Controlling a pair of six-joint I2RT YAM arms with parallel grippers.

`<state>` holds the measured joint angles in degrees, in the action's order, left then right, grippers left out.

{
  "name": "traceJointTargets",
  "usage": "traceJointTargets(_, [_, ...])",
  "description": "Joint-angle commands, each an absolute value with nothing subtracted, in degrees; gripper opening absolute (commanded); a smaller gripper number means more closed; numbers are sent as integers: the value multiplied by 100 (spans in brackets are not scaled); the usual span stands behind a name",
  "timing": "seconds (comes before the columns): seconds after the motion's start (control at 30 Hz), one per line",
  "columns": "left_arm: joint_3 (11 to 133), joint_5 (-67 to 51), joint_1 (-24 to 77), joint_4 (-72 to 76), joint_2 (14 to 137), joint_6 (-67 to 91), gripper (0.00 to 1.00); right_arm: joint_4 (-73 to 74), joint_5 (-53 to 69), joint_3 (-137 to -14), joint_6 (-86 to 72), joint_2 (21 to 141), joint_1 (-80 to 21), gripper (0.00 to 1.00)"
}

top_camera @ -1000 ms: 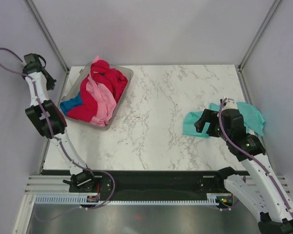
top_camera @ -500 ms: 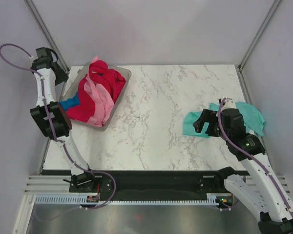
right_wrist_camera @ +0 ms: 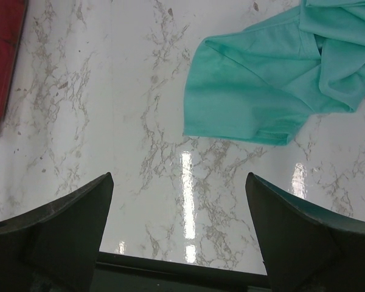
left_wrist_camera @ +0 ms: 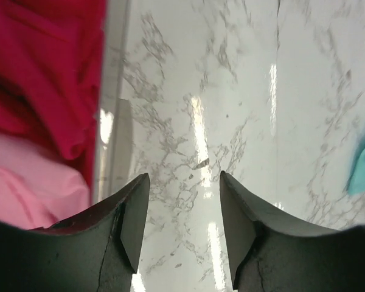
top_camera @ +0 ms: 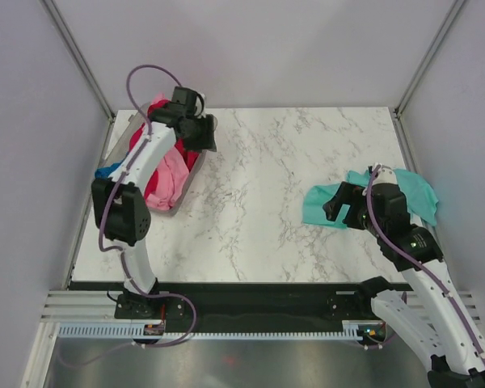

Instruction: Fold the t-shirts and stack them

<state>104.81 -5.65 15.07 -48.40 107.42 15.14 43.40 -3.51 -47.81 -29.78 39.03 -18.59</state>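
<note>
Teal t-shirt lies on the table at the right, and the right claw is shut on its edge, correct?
No. The teal t-shirt does lie on the table at the right, but the right claw is open, holding nothing; the right wrist view shows it spread wide beside the shirt.

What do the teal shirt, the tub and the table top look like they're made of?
Teal shirt: soft matte cloth, it creases and folds. Tub: greyish translucent plastic, probably; glossy rim. Table top: glossy marble-patterned surface, grey veins, glare; stone or laminate, unclear.
</note>
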Motion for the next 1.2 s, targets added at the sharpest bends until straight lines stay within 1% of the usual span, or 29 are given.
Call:
traceJointTargets(0.0, [10151,-1037,1968,-5027,11459,924,57,4395,-483,-4966,-3260,3823,-1872,98])
traceJointTargets(0.07, [10352,-793,2196,-5342,12039,896,57,4403,-440,-4940,-3357,3788,-1872,98])
traceJointTargets(0.17, [10923,-20,2250,-5852,12715,905,56,4464,-448,-4931,-3445,3700,-1872,98])
traceJointTargets(0.23, [11431,403,2189,-6107,13041,940,56,4509,-466,-4931,-3463,3604,-1872,98])
traceJointTargets(0.33, [11951,887,1759,-6504,13403,1309,57,4631,-501,-4957,-3489,3516,-1872,98])
traceJointTargets(0.43, [12215,739,847,-6416,13395,1617,58,4755,-554,-5001,-3498,3507,-1872,98])
traceJointTargets(0.5, [12444,896,538,-6407,13386,1705,59,4825,-580,-5010,-3498,3516,-1872,98])
traceJointTargets(0.57, [12805,766,161,-6398,13386,1749,59,4834,-624,-4983,-3507,3542,-1872,98])
traceJointTargets(0.6, [12901,547,89,-6381,13386,1766,59,4834,-650,-4966,-3516,3568,-1872,98])
traceJointTargets(0.67, [13191,519,44,-6363,13386,1819,62,4756,-677,-4940,-3577,3656,-1872,98])
traceJointTargets(0.73, [13411,63,70,-6337,13360,1811,63,4659,-659,-4861,-3682,3761,-1872,98])
traceJointTargets(0.77, [13447,27,149,-6328,13307,1811,66,4554,-590,-4843,-3726,3788,-1872,98])
traceJointTargets(0.8, [13447,-261,184,-6311,13237,1819,70,4509,-571,-4817,-3761,3823,-1872,98])
traceJointTargets(0.9, [13062,-229,395,-6013,12536,1924,75,4412,-632,-4825,-3788,4060,-1872,98])
traceJointTargets(0.93, [12626,-255,456,-5672,12290,2003,75,4412,-763,-4834,-3762,4104,-1872,98])
traceJointTargets(0.97, [12378,-307,474,-5478,11669,2056,77,4464,-1095,-4843,-3692,4148,-1863,98])
traceJointTargets(1.0, [12088,-403,475,-5241,11341,2231,78,4482,-1299,-4851,-3648,4235,-1872,98])
traceJointTargets(1.03, [11441,-430,475,-5021,11007,2328,80,4509,-1431,-4843,-3604,4280,-1881,98])
traceJointTargets(1.07, [11104,-405,475,-4497,10221,2442,86,4509,-1563,-4843,-3569,4324,-1881,98])
traceJointTargets(1.1, [10779,-256,475,-4309,9882,2539,91,4517,-1756,-4843,-3603,4455,-1890,98])
traceJointTargets(1.13, [10071,-98,475,-4124,9479,2636,97,4457,-1766,-4825,-3638,4526,-1898,98])
traceJointTargets(1.17, [9663,-44,466,-3600,9135,2811,100,4413,-1723,-4808,-3673,4622,-1925,97])
